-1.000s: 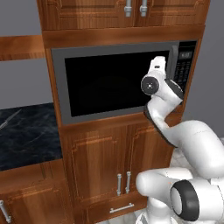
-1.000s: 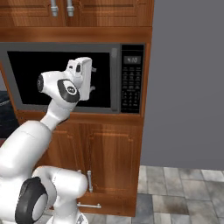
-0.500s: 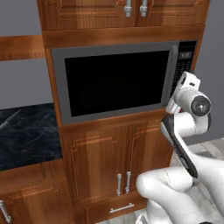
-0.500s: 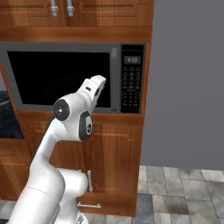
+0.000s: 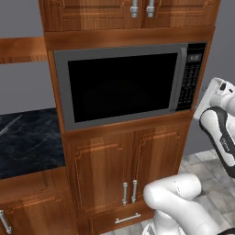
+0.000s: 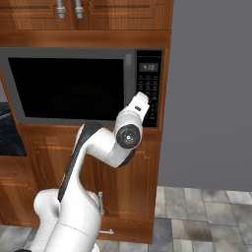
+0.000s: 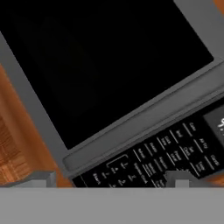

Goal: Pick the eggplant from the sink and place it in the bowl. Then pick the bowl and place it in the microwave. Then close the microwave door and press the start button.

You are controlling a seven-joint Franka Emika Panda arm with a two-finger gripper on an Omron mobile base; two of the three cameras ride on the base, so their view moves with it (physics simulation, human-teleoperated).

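microwave door [image 5: 121,86] shut, keypad [image 7: 166,157] close-up

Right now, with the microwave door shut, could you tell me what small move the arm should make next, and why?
Probably ease the open gripper forward onto the black keypad panel. The microwave door already sits flush and closed, and the hand view has the keypad just ahead of the fingertips, so the start button seems to be what remains.

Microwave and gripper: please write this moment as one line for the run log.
microwave door: closed | gripper: open, holding nothing, facing keypad | step left: press start
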